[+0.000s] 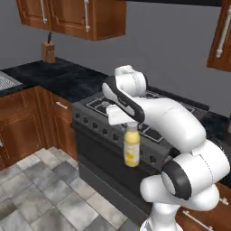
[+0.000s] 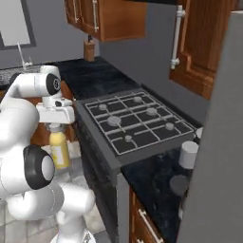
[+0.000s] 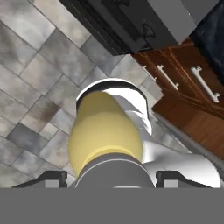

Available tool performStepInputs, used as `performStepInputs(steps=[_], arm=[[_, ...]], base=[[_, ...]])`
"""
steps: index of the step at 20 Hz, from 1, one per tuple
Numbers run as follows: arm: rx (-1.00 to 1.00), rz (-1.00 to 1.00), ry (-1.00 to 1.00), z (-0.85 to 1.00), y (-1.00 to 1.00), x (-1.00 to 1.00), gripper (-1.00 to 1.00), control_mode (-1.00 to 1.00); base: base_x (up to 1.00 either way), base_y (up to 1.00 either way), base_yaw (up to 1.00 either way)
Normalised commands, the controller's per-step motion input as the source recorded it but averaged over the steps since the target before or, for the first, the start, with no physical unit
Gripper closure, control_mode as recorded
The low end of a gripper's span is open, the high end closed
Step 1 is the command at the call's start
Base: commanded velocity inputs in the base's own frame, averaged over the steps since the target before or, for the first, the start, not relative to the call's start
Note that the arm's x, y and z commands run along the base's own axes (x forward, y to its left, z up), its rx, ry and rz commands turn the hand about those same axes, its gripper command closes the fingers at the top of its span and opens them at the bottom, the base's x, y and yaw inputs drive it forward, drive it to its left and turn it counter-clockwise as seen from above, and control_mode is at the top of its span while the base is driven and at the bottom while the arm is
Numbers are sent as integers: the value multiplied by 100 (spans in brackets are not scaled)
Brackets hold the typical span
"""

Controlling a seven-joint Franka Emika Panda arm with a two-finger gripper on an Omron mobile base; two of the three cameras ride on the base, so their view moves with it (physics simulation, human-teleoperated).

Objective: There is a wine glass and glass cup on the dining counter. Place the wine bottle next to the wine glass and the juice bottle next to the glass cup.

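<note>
My gripper (image 1: 131, 125) is shut on the cap end of the juice bottle (image 1: 131, 149), a small rounded bottle of pale yellow liquid. The bottle hangs upright below the hand, in the air in front of the stove and over the tiled floor. From the right base view the gripper (image 2: 55, 126) holds the juice bottle (image 2: 59, 148) just left of the stove's front corner. Looking down along the gripper (image 3: 111, 176), the juice bottle (image 3: 105, 131) sits between the two dark fingertips (image 3: 54, 177). The wine bottle, wine glass, glass cup and dining counter are out of view.
A black gas stove (image 2: 137, 118) stands close to the right of the bottle. A black counter (image 1: 54, 76) with a knife block (image 1: 48, 51) runs to its left. A white cylinder (image 2: 188, 154) stands on the small counter beside the stove. Grey floor tiles (image 1: 40, 189) lie below.
</note>
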Motion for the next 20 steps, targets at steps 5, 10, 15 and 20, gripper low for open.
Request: performStepInputs(steps=[5,10,15,20], arm=[[0,0,0,0,0,0,100,100],[0,0,0,0,0,0,100,100],[0,0,0,0,0,0,100,100],[0,0,0,0,0,0,100,100]], base=[[-5,0,100],[1,11,93],[4,19,84],[8,24,77]])
